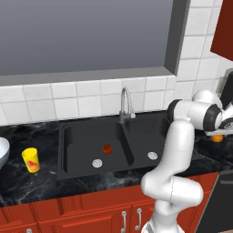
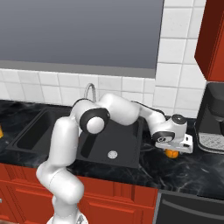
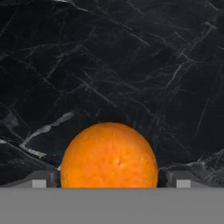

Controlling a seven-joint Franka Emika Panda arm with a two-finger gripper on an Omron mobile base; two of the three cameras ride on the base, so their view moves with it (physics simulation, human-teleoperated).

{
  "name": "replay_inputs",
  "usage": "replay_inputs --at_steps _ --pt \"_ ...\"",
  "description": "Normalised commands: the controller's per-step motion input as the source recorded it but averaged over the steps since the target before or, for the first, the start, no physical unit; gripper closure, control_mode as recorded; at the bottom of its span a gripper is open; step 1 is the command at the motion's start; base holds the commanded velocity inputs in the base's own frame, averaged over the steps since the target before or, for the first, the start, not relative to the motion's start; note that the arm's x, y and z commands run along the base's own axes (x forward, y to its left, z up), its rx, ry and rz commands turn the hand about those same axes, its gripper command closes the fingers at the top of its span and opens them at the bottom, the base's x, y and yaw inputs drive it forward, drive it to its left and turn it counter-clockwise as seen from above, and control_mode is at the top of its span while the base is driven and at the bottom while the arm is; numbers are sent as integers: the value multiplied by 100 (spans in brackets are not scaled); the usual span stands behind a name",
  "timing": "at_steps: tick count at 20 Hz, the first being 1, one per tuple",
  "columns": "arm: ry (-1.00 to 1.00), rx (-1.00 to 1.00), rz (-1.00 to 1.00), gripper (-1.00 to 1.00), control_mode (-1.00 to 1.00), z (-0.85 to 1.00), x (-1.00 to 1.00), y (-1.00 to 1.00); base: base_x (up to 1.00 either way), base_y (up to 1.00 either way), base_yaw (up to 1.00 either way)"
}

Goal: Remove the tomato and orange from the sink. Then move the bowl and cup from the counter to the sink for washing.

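Note:
The orange point(image 3: 109, 159) rests on the black marble counter point(image 3: 109, 65) to the right of the sink point(image 1: 82, 136). My gripper point(image 3: 109, 181) points down over it, open, one fingertip on each side of the fruit with a small gap. The base views show the orange point(image 2: 172, 153) point(image 1: 218, 139) under the hand. The dark red tomato point(image 1: 107, 148) lies in the sink's left basin near its drain. On the counter left of the sink stands the yellow cup point(image 1: 31, 159). The pale bowl point(image 1: 2, 152) is cut off by the left edge.
A curved steel faucet point(image 1: 125, 102) rises behind the sink's divider. A dark coffee machine point(image 2: 212, 118) stands on the counter just right of the hand. A tiled wall and window run behind; red cabinets point(image 1: 91, 214) sit below the counter.

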Motion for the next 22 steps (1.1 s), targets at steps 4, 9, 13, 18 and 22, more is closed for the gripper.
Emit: replay_inputs --at_steps 4,9,13,18,22 --pt "0 0 0 -100 -100 20 -10 1 0 0 0" --pt "0 0 0 -100 -100 26 -12 5 0 0 0" --pt "-4 0 0 -100 -100 25 -20 13 0 0 0" --pt "-6 0 0 -100 -100 24 -22 20 0 0 0" --pt "-2 0 0 -100 -100 11 -24 34 0 0 0"
